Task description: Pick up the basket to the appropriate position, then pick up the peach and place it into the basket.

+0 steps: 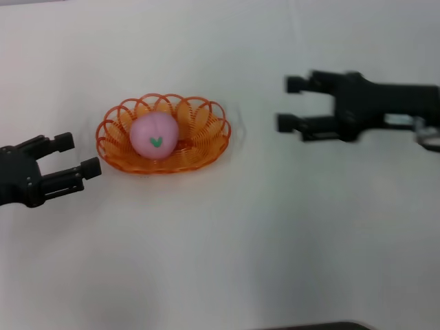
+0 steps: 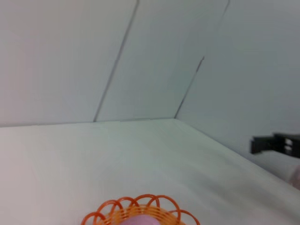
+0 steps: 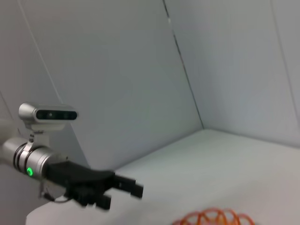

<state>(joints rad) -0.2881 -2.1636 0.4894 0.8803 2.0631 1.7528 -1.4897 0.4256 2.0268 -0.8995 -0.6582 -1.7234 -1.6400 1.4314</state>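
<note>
Resting inside the basket on the tabletop is the peach. The left gripper and the right gripper stand apart from it on either side, jaws spread and holding nothing.

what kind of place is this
Likely a robot test booth: a bare white table, plain white wall panels, and only a basket holding a peach between two open claws.

The basket looks like glossy orange plastic, thin looped strands with a bit of shine. The peach is matt pink, soft and fuzzy-looking. Both tools, left and right, look like matt black plastic. The bench is a smooth, matt white surface.
</note>
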